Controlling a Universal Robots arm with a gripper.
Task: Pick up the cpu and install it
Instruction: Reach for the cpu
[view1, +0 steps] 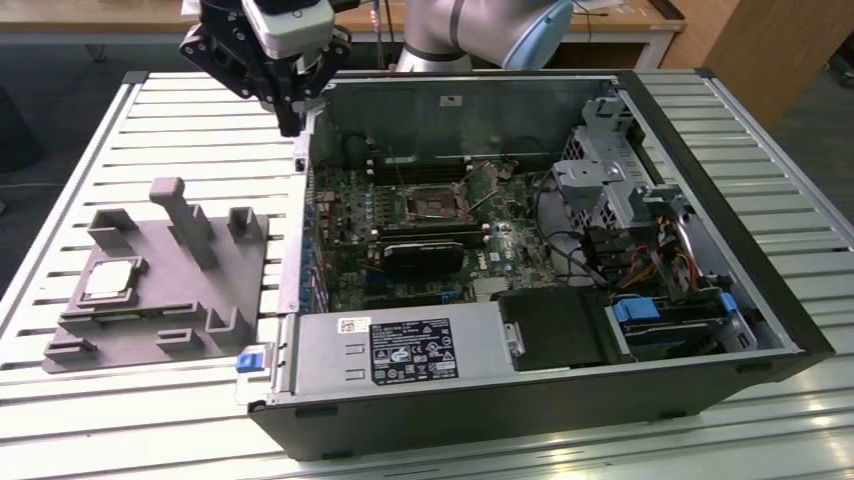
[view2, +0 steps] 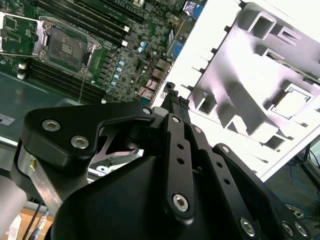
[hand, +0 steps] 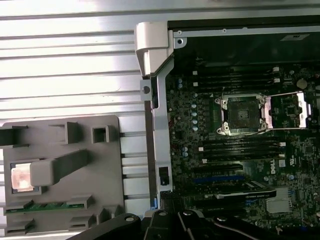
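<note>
**Exterior view.**
- Small flat square cpu with a silver-grey metal top. It lies in a recess of the grey moulded plastic tray, at the exterior view's left in the lower half of the frame. The tray stands on the slatted metal table.
- Open black-and-grey computer case, centre to right of the frame. Inside it is the black-framed square motherboard socket, with no chip seen in it.
- Black two-finger gripper, upper left of the frame, above the case's far corner wall and well apart from the cpu. It hangs pointing down from the grey-and-blue jointed arm. Its fingers taper to one narrow point with nothing between them.
- Status, as a judgement: the pick-up is not begun, the cpu sits untouched in the tray, and the installation is wholly outstanding.

**Second wrist view.**
- The gripper has its black linkages in the foreground. The tips meet and carry nothing.
- Beyond them is the brightly lit tray, with the cpu in its pocket.
- The socket lies on the other side of the fingers, its retaining plate swung open.

**First wrist view.**
- The view looks straight down on the tray. The cpu glares pale just beside an upright post.
- The case wall runs between the tray and the socket, whose lever is lifted.
- The gripper hangs over that wall, nearer the case than the cpu.
</note>
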